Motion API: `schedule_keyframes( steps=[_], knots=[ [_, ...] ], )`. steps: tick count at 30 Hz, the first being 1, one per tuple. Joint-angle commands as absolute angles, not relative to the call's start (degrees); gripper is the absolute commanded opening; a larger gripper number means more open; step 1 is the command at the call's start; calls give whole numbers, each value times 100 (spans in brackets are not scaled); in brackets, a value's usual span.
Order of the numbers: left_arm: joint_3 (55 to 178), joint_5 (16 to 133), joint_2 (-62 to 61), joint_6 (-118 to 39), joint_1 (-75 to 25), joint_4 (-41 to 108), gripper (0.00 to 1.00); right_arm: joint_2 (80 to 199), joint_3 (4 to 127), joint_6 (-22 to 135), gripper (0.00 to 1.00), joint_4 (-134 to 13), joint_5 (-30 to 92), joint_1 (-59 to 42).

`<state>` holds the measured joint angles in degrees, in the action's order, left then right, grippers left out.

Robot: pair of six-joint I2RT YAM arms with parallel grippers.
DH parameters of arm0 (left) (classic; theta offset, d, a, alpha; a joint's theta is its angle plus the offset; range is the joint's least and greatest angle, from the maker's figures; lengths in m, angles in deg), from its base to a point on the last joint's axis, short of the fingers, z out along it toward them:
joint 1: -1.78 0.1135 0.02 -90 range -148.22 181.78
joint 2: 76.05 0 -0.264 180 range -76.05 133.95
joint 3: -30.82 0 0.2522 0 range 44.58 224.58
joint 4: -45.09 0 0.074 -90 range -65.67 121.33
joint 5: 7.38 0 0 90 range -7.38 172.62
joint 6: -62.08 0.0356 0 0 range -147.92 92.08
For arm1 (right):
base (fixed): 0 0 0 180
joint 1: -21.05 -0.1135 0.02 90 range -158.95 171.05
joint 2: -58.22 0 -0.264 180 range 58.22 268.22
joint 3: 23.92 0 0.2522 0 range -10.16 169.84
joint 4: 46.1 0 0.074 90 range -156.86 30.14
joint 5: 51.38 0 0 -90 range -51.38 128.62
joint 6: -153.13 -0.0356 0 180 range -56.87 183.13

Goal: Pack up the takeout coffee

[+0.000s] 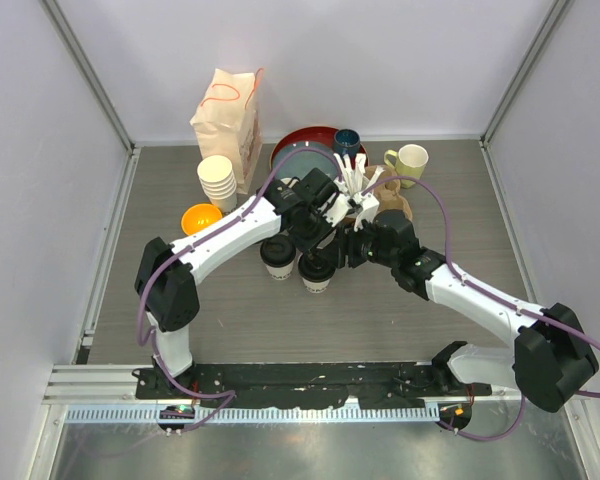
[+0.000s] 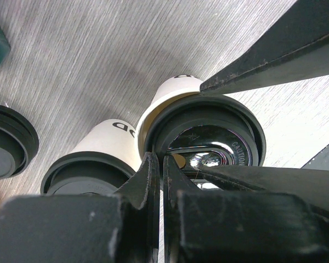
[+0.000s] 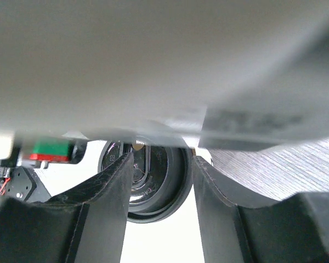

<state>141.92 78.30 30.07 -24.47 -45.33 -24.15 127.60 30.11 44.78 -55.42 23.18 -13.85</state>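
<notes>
Two cream paper coffee cups with black lids stand side by side mid-table, one on the left and one on the right. The left wrist view shows them as the farther cup and the nearer cup. My left gripper is shut with nothing in it, its tips at the rim of the farther cup's lid. My right gripper is open, its fingers hovering over that same lid. In the top view both grippers meet above the right cup, left and right.
Another black round lid shows at the left edge. Behind the arms are a paper bag, a stack of paper cups, an orange bowl, a red dish, a teal mug, a pale mug and a brown cardboard holder.
</notes>
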Motion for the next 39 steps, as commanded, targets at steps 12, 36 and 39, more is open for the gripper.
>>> schedule_keyframes(
  steps=[12,36,39],
  knots=[
    [14495,7594,2660,-2475,-4489,-1947,0,12572,2676,4345,52,-5679,2359,-1499],
    [14653,7593,2537,-2467,-4489,-2070,0,12537,2552,4195,53,-5397,2263,-1499],
    [14583,7567,2572,-2510,-4489,-2043,0,12572,2552,4186,53,-5398,2263,-1508]
  ],
)
